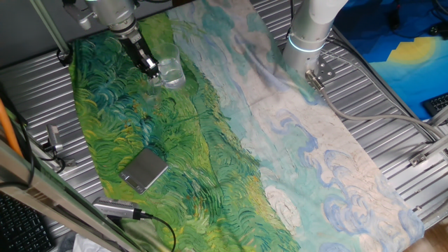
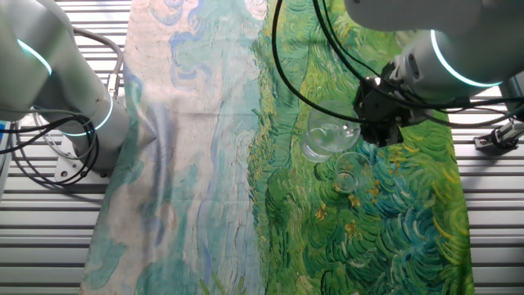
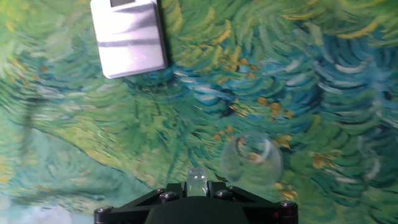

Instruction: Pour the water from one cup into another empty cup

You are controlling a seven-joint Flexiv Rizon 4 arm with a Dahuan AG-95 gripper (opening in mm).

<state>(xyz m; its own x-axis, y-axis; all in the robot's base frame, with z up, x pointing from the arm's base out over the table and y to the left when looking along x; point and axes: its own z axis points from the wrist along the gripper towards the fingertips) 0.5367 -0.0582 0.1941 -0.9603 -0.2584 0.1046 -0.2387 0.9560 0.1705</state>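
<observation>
We see the gripper [image 1: 149,66] clenched on one cup [image 1: 171,72], a small clear glass held off the painted cloth [image 1: 210,140] and nearly upright. In the other fixed view that cup [image 2: 323,139] hangs just above and beside a second clear cup [image 2: 350,170], which stands on the green part of the cloth [image 2: 205,164]; the two rims are close, though we cannot tell whether they touch. The water can be made out in the held glass. In the hand view the standing cup [image 3: 252,160] lies just ahead of the gripper body, and the grey flat block [image 3: 129,37] sits well apart near the frame's top edge. From one fixed view the block [image 1: 144,169] rests near the cloth's left edge, well apart from the cups, with a wide stretch of pale cloth open to the right.
</observation>
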